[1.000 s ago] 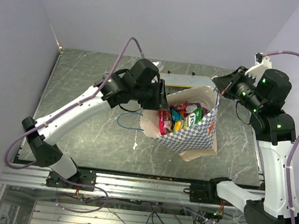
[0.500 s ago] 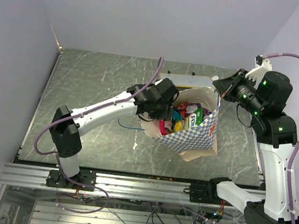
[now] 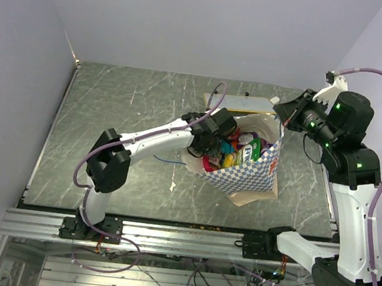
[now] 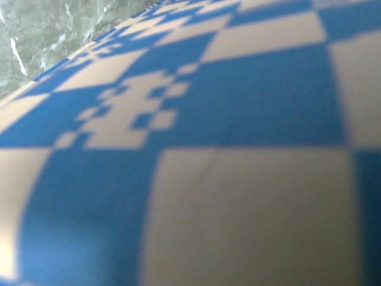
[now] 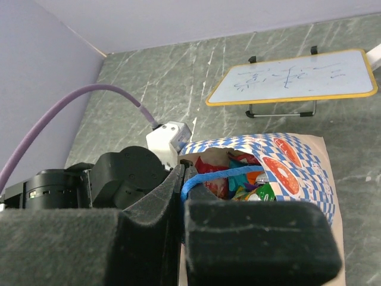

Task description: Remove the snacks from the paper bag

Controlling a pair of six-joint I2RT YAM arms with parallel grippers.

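- Tan paper comes first from the near edge: the tan base (image 3: 250, 197) of the paper bag (image 3: 250, 170) rests on the grey-green tabletop (image 3: 112, 106), between the two arms.
- The bag leans rather than stands. Its long axis runs from that base up and away toward the far left, so the open mouth faces upward and toward the left arm.
- The snacks (image 3: 235, 151) crowd the mouth, all inside the bag. Red, green and yellow packets show from above, and the right wrist view adds orange.
- The left tool (image 3: 208, 145) is at the left rim of the mouth, just beside the snacks. I cannot tell whether its fingers are spread or pressed together: the wrist body covers them from above, and its own camera shows only blurred blue-and-white checks and a corner of tabletop.
- The right tool (image 3: 281, 119) is at the far right corner of the mouth. Its fingers are pressed together, pinching the blue cord handle (image 5: 220, 177), which runs from them across the opening.
- Farthest back, behind the bag, a yellow-edged whiteboard (image 3: 240, 104) stands on black feet, with scribbles on it.
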